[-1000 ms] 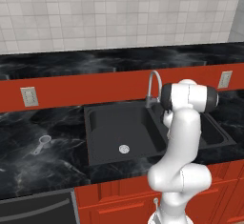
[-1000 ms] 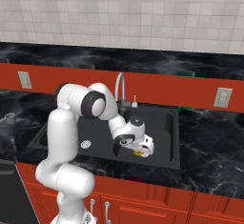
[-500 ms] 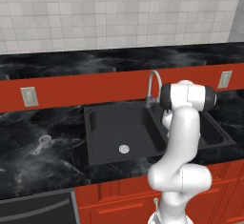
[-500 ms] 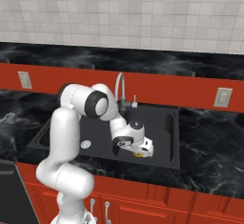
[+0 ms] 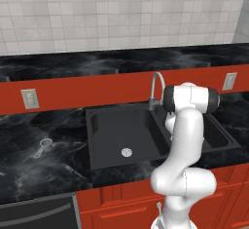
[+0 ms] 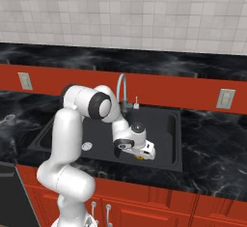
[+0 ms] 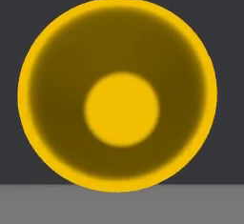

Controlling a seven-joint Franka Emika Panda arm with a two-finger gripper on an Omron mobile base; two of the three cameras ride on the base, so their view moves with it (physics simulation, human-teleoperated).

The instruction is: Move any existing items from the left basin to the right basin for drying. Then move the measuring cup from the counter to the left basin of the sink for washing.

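Observation:
The yellow mug (image 7: 121, 108) lies straight below the hand, open mouth up, seen over the matte black floor of the right basin (image 6: 166, 127). From the right base view a sliver of the mug (image 6: 140, 157) peeks out under my gripper (image 6: 139, 152), which hangs low in that basin. The fingers are hidden; the gripper is above the mug. The wider left basin (image 5: 112, 128) holds nothing but its silver drain (image 5: 126, 151). The small silvery measuring cup (image 5: 45, 144) lies on the black marble counter (image 5: 29, 164) left of the sink, also seen as measuring cup (image 6: 9, 119).
A grey gooseneck faucet (image 6: 120, 88) rises behind the divider, with its small handle (image 6: 136, 104) beside it. My own arm (image 5: 187, 130) blocks the right basin in the left base view. Wall outlets (image 5: 29, 98) sit on the red backsplash. Red cabinets run below.
The hand above the mug has sunk very slightly in the right basin. Nothing else has moved.

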